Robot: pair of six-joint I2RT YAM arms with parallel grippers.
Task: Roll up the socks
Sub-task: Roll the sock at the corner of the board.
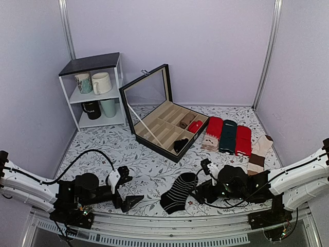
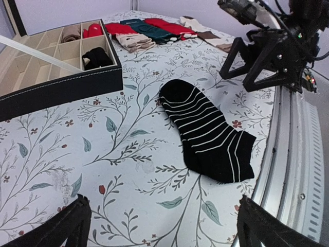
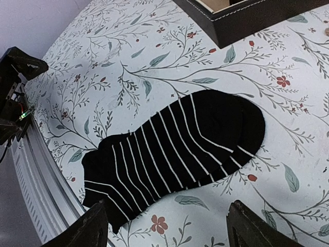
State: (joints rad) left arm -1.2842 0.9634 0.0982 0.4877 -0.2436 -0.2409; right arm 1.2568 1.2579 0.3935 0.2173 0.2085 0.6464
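A black sock with white stripes lies flat near the table's front edge, between the two arms. It also shows in the left wrist view and the right wrist view. My left gripper is open and empty, to the left of the sock, apart from it. My right gripper is open and empty, just right of the sock, its fingertips wide apart in front of it. Several flat socks in red, dark green and beige lie in a row at the back right.
An open black divided box with its lid raised stands at the middle back, holding rolled socks. A white shelf with mugs stands at the back left. A metal rail runs along the front edge.
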